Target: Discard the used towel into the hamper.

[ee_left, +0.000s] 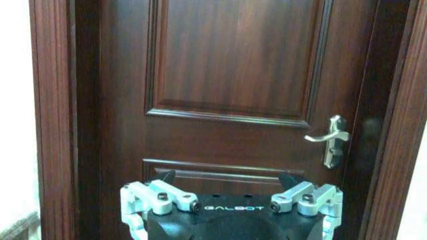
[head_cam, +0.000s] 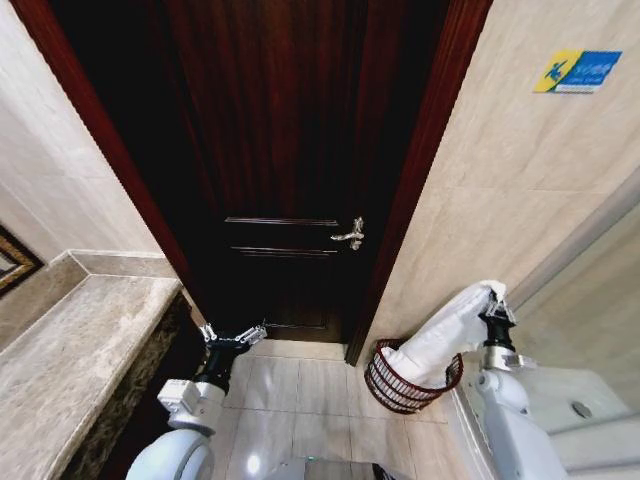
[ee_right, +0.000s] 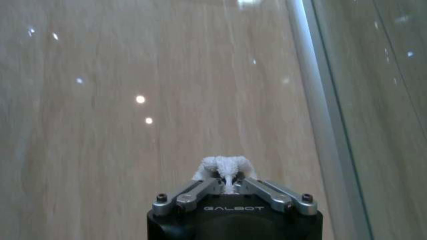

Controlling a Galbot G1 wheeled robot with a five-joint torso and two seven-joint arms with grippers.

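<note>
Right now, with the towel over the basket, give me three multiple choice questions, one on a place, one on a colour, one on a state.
1. Where does the hamper stand?
A. on the stone counter
B. on the floor right of the door
C. behind the left arm

2. What colour is the towel?
A. white
B. blue
C. dark red

3. What is the right end effector doing?
A. hanging open
B. gripping the door handle
C. pinching the towel's upper end

Answers: B, it sits on the tiles by the door frame. A, the cloth is white. C, the right wrist view shows cloth clamped between the fingers.
</note>
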